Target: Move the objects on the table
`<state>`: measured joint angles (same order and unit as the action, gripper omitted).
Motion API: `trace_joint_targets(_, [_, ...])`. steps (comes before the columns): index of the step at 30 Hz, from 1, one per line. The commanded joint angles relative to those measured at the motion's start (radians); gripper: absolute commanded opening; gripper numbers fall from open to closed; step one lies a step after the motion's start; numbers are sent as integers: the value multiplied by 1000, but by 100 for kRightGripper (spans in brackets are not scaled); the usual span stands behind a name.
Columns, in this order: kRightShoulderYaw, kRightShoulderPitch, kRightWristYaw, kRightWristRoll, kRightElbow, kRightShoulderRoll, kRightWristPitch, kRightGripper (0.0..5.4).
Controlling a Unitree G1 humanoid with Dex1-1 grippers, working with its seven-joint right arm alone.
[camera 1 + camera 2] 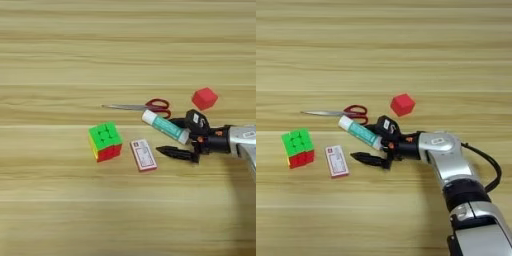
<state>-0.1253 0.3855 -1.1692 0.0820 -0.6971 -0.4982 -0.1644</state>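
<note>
My right gripper [362,143] reaches in from the right, low over the table [60,60], and is open. The white-and-teal glue stick [165,127] lies slanted, its right end between the two black fingers. One finger [175,152] lies on the near side of the stick. The other sits at the stick's far side. Red-handled scissors [145,106] lie just behind the stick, blades pointing left. A plain red cube [204,98] stands behind the gripper. The green, red and yellow puzzle cube [105,141] sits to the left. The red-and-white flat box [143,155] lies just left of the near fingertip.
The silver forearm [443,150] and a black cable [491,167] run to the bottom right corner. Bare wood stretches across the far half of the table and along the near edge.
</note>
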Motion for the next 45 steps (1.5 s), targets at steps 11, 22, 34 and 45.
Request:
trace_joint_targets(11, [7,60,50,-30,-17,-18,-19,302])
trace_joint_targets(22, [10,61,52,-26,-19,-14,-26,197])
trace_joint_targets(34, [68,87,68,29,-1,5,-61,166])
trace_joint_targets(45, [213,199,183,110,-27,28,-42,166])
